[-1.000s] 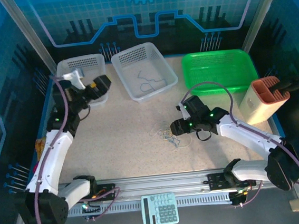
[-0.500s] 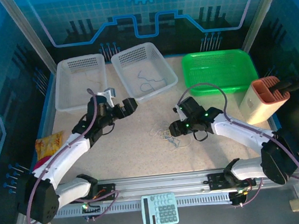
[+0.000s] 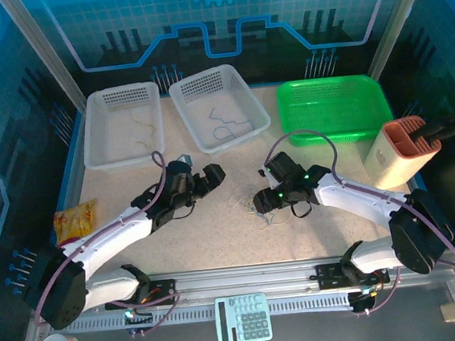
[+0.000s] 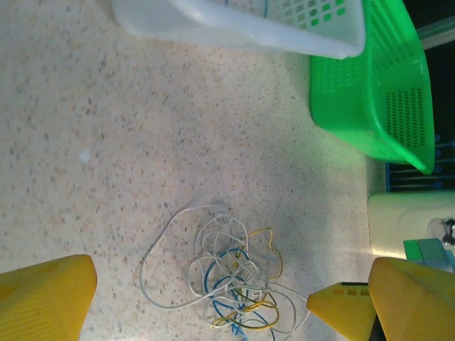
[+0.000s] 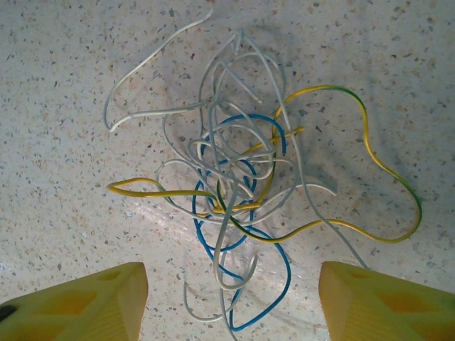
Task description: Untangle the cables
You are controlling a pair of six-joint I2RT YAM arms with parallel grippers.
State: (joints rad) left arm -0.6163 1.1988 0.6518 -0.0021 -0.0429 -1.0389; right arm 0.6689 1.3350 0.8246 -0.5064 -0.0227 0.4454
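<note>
The cables [image 3: 258,207] lie as one loose tangle of whitish, yellow and blue cords on the speckled table. My right gripper [image 3: 256,202] hovers open just above the tangle, which sits between its yellow fingers [image 5: 78,305] with nothing held. In the right wrist view the cables [image 5: 234,185] spread from the frame's centre. My left gripper [image 3: 216,173] is open to the left of the pile, apart from it. In the left wrist view the cables [image 4: 227,273] lie ahead, between the wide-spread yellow fingers [image 4: 43,295]. One tan cord [image 3: 141,134] lies in the left white basket, one blue-grey cord [image 3: 227,128] in the middle basket.
Two white baskets [image 3: 97,155] [image 3: 200,137] and a green basket [image 3: 337,132] line the back. A beige holder with an orange insert [image 3: 399,154] stands at the right. A snack packet [image 3: 75,220] lies at the left, a calculator [image 3: 243,318] on the front rail.
My left arm swung from the left white basket down to the table's middle, towards the tangle. My right gripper crept left over the tangle.
</note>
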